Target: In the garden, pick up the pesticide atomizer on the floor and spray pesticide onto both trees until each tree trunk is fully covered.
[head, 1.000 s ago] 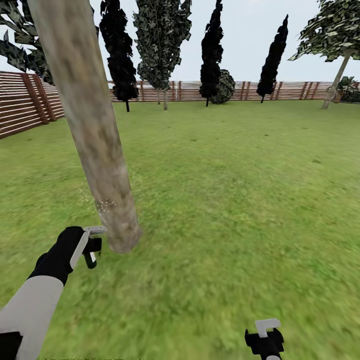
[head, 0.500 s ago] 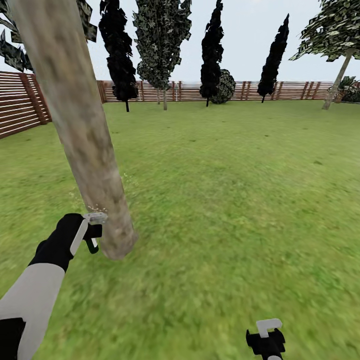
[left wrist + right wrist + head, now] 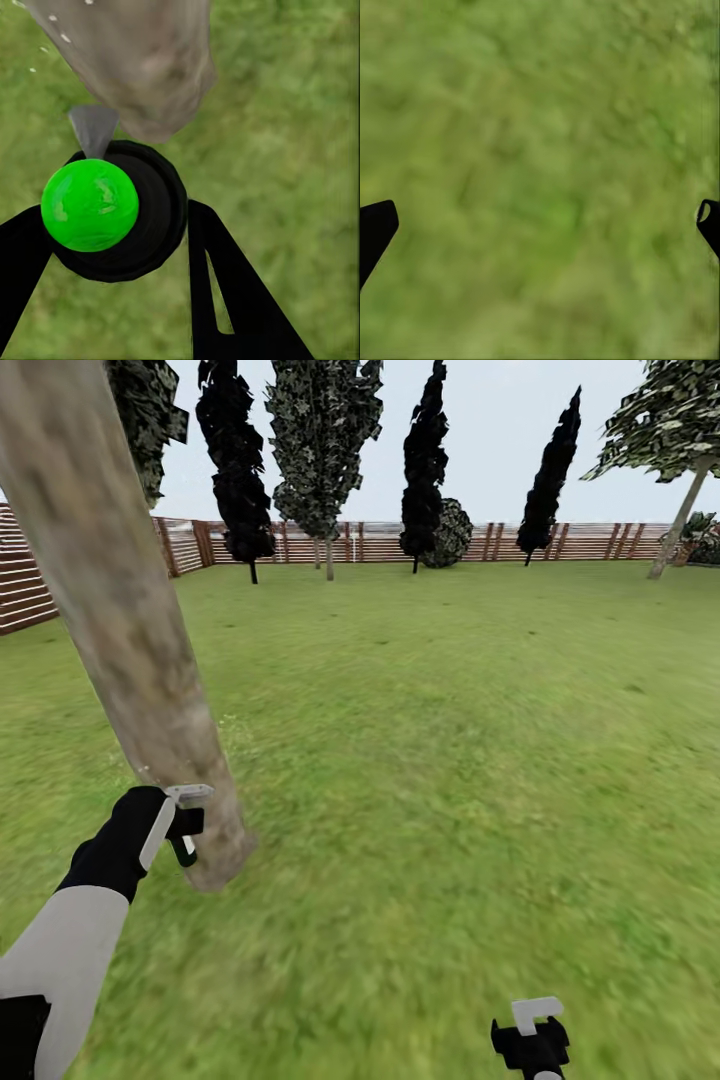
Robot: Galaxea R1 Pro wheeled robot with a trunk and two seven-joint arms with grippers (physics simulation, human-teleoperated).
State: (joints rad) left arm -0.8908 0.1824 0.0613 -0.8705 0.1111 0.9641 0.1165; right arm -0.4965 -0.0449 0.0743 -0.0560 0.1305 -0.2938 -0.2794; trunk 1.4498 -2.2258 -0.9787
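Observation:
A thick pale mottled tree trunk (image 3: 130, 640) leans across the left of the head view, its base on the lawn. My left gripper (image 3: 185, 828) sits just left of the trunk's base, shut on the pesticide atomizer (image 3: 112, 214). From the left wrist, the atomizer is a round black bottle with a bright green top and a grey nozzle aimed at the trunk (image 3: 142, 60). A few whitish pesticide specks (image 3: 52, 19) float beside the bark. The second tree (image 3: 672, 525), with a pale slanted trunk, stands far off at the right by the fence. My right gripper (image 3: 535, 1030) hangs open over grass (image 3: 540, 225).
Green lawn (image 3: 450, 740) stretches ahead to a reddish-brown slat fence (image 3: 370, 542). Near-black thin-stemmed trees (image 3: 424, 460) and a mottled dark-green tree (image 3: 322, 440) line the far fence, with a round bush (image 3: 450, 532) among them.
The whole view has shifted, so the near trunk and left fence sit further left in the picture. My left gripper rose a little. Fewer specks show on the bark than a second ago.

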